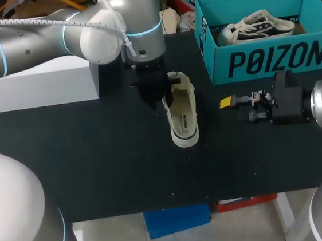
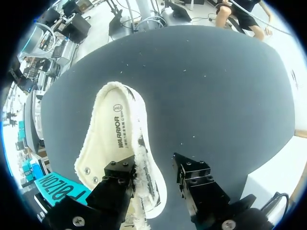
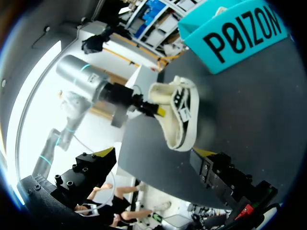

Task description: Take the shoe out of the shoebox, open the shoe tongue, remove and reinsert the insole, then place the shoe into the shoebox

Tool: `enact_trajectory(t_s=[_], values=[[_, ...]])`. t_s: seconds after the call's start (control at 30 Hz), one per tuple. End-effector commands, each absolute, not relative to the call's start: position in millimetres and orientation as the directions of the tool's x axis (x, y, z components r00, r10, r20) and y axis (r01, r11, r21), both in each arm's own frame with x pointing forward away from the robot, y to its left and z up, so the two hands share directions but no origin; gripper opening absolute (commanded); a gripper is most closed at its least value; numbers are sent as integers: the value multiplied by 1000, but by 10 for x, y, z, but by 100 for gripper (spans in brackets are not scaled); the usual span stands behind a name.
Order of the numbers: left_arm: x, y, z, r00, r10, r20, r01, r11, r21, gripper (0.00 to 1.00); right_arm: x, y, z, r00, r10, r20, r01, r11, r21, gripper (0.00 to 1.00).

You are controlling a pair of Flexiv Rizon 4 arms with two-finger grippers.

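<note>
Left tool (image 1: 160,99) pointing downward, astride shoe (image 1: 185,121) sidewall

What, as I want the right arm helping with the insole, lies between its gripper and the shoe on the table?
Nothing visible: only bare table lies between the right gripper and the shoe. The left gripper is at the shoe's other side, and the shoebox stands behind, off that line.
</note>
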State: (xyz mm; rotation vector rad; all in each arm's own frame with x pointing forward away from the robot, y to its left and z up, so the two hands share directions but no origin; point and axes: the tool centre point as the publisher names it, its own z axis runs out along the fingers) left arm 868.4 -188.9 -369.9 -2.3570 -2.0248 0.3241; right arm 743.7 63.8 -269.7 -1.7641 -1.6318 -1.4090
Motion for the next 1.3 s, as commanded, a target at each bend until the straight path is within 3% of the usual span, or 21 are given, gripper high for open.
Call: enact_trajectory(t_s=[0.03, 0.47, 0.53, 0.67, 0.97, 1.3], values=[[8681, -1909, -3830, 127, 982, -141, 978, -148, -150, 40, 7446, 644, -2693, -159, 544, 824, 896, -272, 352, 100], [8707, -2033, -4078, 99, 979, -179, 982, -126, -141, 40, 7446, 644, -2693, -159, 544, 824, 896, -272, 352, 100], [8738, -2061, -4097, 99, 977, -186, 982, -126, -141, 33, 7446, 644, -2693, -159, 544, 824, 896, -272, 352, 100], [8733, -2096, -4073, 108, 976, -187, 982, -134, -131, 0, 7446, 644, -2693, -159, 544, 824, 896, -272, 352, 100], [8764, -2082, -3827, 127, 975, -183, 981, -151, -123, 0, 7446, 644, -2693, -159, 544, 824, 896, -272, 352, 100], [8778, -2051, -3122, 97, 965, -244, 994, -108, -34, 0, 7446, 644, -2693, -159, 544, 824, 896, -272, 352, 100]])
